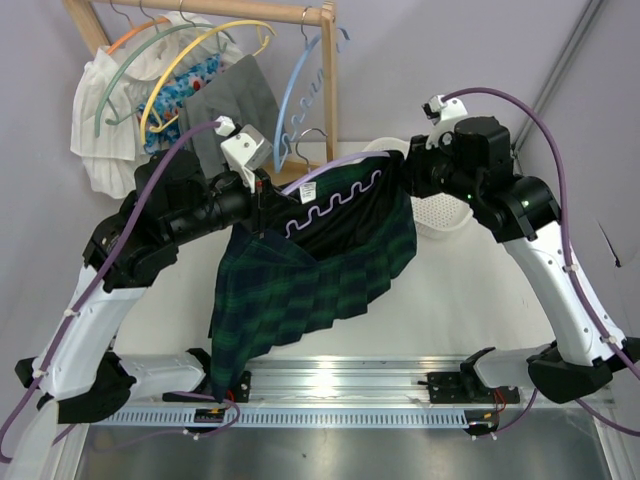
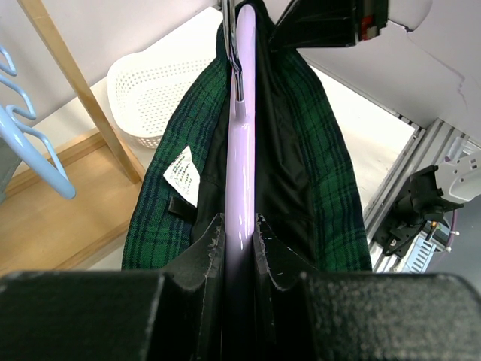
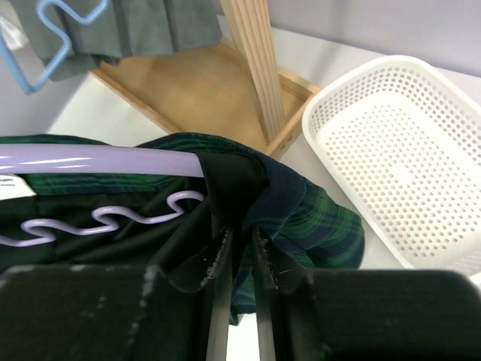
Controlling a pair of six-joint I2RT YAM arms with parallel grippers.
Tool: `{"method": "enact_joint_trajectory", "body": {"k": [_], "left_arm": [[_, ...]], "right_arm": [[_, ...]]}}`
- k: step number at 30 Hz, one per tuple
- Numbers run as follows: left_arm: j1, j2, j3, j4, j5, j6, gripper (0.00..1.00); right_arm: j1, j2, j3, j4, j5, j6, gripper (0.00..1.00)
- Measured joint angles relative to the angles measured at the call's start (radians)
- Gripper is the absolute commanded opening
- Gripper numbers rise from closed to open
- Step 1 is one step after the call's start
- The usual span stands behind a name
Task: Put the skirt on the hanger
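Note:
The plaid green and navy skirt (image 1: 300,290) hangs in the air between both arms, draped over the lavender hanger (image 1: 335,205) with its wavy lower bar showing. My left gripper (image 2: 240,233) is shut on the hanger (image 2: 242,165), whose bar runs straight out between the fingers, with the skirt (image 2: 331,150) and its white label (image 2: 183,174) on either side. My right gripper (image 3: 240,237) is closed on the skirt's dark waistband (image 3: 248,195) at the hanger's (image 3: 98,160) right end. In the top view the left gripper (image 1: 262,195) and right gripper (image 1: 405,165) hold opposite ends.
A wooden rack (image 1: 328,80) stands at the back with a light blue hanger (image 1: 290,100), a yellow hanger (image 1: 190,55), a grey garment (image 1: 235,100) and a white ruffled garment (image 1: 100,130). A white perforated basket (image 3: 406,150) sits on the table below the right arm.

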Motion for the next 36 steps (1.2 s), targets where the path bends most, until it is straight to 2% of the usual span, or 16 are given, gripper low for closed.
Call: {"method": "enact_joint_trajectory", "body": {"k": [2,7,16,25,32,36], "left_arm": [[0.000,0.000,0.000,0.000,0.000,0.000,0.00],[0.000,0.000,0.000,0.000,-0.002,0.000,0.00],[0.000,0.004,-0.040,0.051,-0.017,-0.002,0.00],[0.000,0.026,-0.049,0.048,-0.052,-0.002,0.00],[0.000,0.023,-0.049,0.047,-0.084,0.002,0.00],[0.000,0.014,-0.048,0.042,-0.091,0.006,0.00]], "right_arm": [[0.010,0.013,0.000,-0.008,0.017,-0.011,0.00],[0.032,0.027,0.035,-0.029,0.068,-0.034,0.00],[0.110,0.098,0.261,-0.058,0.140,-0.132,0.00],[0.212,0.125,0.288,-0.074,0.226,-0.223,0.00],[0.209,0.135,0.295,-0.143,0.470,-0.215,0.00],[0.200,0.156,0.311,-0.180,0.544,-0.186,0.00]]}}
